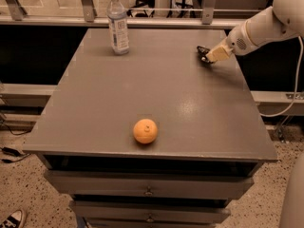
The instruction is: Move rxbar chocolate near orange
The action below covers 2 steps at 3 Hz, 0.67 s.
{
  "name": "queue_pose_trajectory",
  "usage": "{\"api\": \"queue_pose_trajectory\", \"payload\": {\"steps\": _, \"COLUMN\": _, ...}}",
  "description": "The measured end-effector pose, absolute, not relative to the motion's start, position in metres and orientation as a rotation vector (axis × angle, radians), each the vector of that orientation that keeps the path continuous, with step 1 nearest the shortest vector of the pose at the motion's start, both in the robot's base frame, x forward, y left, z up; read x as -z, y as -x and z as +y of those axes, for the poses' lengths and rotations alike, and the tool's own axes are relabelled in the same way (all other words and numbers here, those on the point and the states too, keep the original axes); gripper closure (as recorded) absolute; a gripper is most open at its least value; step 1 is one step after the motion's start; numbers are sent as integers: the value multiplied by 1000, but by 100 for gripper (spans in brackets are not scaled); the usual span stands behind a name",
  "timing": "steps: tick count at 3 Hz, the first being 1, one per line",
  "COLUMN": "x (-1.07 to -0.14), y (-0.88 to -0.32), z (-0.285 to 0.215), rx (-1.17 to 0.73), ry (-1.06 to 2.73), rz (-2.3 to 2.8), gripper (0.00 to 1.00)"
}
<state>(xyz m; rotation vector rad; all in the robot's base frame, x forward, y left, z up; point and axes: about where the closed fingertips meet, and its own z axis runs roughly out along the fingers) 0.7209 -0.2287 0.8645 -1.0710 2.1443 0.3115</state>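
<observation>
The rxbar chocolate [203, 51] is a small black bar at the far right of the grey table [156, 94]; only its left end shows. My gripper [213, 56] reaches in from the right, is down at the bar and covers its right part. The orange [145, 130] sits near the table's front edge, a little left of the middle, far from the bar and the gripper.
A clear plastic water bottle [118, 23] stands upright at the table's far left. A metal railing [156, 11] runs behind the table. Drawers [149, 190] sit under the tabletop. A white cable [289, 103] hangs at the right.
</observation>
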Motion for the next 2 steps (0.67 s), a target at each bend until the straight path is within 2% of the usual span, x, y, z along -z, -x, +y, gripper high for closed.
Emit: {"api": "queue_pose_trajectory", "payload": {"steps": 2, "x": -901, "y": -683, "z": -199, "rx": -382, "ry": 1258, "rz": 2031, "gripper": 100}}
